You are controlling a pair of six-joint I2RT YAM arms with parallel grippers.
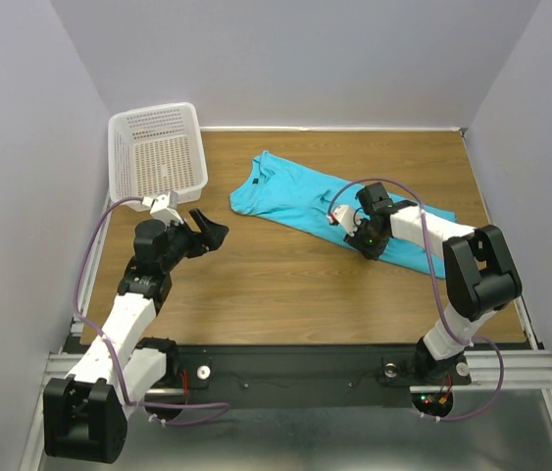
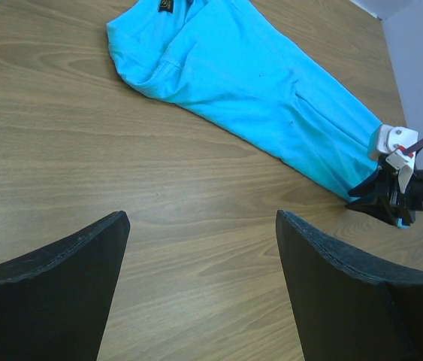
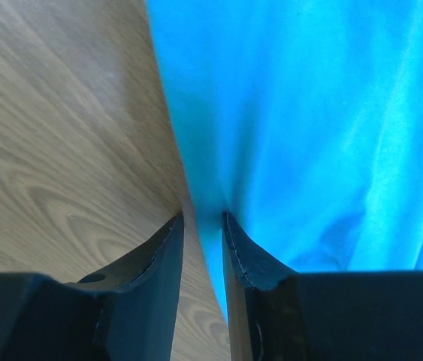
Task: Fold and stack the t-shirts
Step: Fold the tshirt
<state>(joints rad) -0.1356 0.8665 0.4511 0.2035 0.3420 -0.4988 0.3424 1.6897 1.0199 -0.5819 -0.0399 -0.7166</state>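
Tabletop (image 1: 285,294): wooden
Turquoise t-shirt (image 1: 290,191): lies slantwise, far centre to right edge
Right gripper (image 3: 202,218): jaws nearly together, not yet pinching the shirt's near edge; grip deep before lifting
Left gripper (image 1: 209,228): jaws wide apart, empty

wooden table (image 1: 285,285), turquoise t-shirt (image 1: 295,196) lying on it, white basket (image 1: 158,147) far left

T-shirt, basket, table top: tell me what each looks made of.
T-shirt: soft matte turquoise cloth, probably a cotton knit, since it folds and creases. Basket: white moulded plastic, shown by its regular perforated mesh and stiff rim. Table top: smooth wood-grain surface; whether solid wood or laminate, cannot tell.
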